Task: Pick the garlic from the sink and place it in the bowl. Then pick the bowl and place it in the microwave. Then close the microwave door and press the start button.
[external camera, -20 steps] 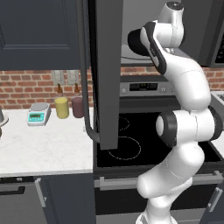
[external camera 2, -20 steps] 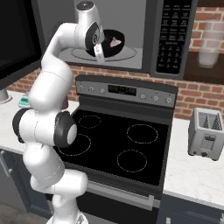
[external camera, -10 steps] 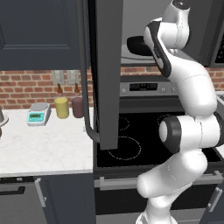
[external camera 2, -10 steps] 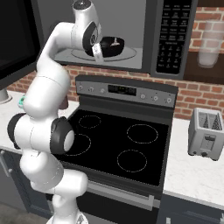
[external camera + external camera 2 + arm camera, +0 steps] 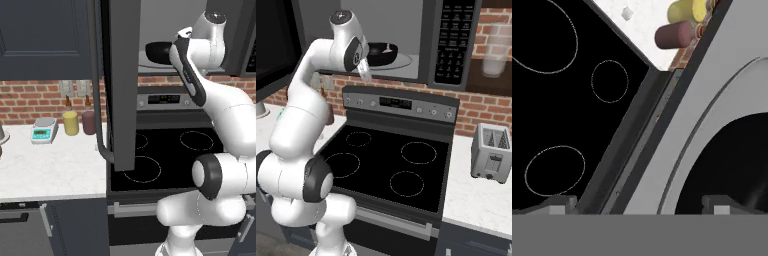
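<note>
Bowl (image 5: 381, 53) sits on the glass turntable (image 5: 401, 63) inside the microwave (image 5: 406, 42) cavity — black, upright, with the garlic (image 5: 387, 48) showing as a small pale spot inside it. Gripper (image 5: 363, 70) hangs just in front of the cavity's lower left edge, at the bowl's near side; fingers (image 5: 559, 202) spread wide, released, grasping nothing. Microwave door (image 5: 120, 82) stands open, swung out left, bar handle toward the camera in the left base view. Button panel (image 5: 455, 40) at right — markings too small to read. Below: black stove (image 5: 386, 165); toaster (image 5: 492, 152) on the white surface (image 5: 481, 200). No legible writing.
</note>
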Robot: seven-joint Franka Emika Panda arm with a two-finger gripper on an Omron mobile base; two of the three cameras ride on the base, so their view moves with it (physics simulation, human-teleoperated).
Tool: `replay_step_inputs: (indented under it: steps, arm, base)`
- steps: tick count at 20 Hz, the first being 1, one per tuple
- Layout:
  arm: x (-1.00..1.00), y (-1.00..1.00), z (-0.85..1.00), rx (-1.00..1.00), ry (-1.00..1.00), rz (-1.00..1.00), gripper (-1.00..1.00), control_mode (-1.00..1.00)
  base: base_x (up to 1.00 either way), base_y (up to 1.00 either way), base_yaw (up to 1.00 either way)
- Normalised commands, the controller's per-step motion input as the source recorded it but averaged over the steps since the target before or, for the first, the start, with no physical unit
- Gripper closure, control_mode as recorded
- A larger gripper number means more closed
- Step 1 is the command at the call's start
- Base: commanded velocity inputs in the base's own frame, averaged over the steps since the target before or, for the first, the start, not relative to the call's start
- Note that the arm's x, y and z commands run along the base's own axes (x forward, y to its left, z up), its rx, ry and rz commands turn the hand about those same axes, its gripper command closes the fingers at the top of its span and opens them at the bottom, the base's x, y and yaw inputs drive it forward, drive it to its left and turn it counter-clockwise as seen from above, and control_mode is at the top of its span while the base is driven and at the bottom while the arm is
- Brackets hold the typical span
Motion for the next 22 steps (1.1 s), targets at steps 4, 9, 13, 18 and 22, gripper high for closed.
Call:
replay_step_inputs:
  steps: [4, 9, 13, 18, 22]
  arm:
    - [-0.97, 0.0, -0.3, -0.2, -0.14, -0.01, -1.0, -1.0]
    - [-0.78, 0.0, -0.47, -0.23, -0.02, -0.04, -1.0, -1.0]
    - [-0.44, -0.01, -0.81, -0.29, 0.0, -0.03, -1.0, -1.0]
    - [-0.12, 0.0, -0.84, -0.38, 0.02, 0.0, -1.0, -1.0]
    - [-0.03, 0.0, -0.78, -0.44, 0.02, 0.0, -1.0, -1.0]
  base:
    - [0.0, 0.0, 0.0]
    - [0.0, 0.0, 0.0]
    - [0.0, 0.0, 0.0]
    - [0.0, 0.0, 0.0]
    - [0.0, 0.0, 0.0]
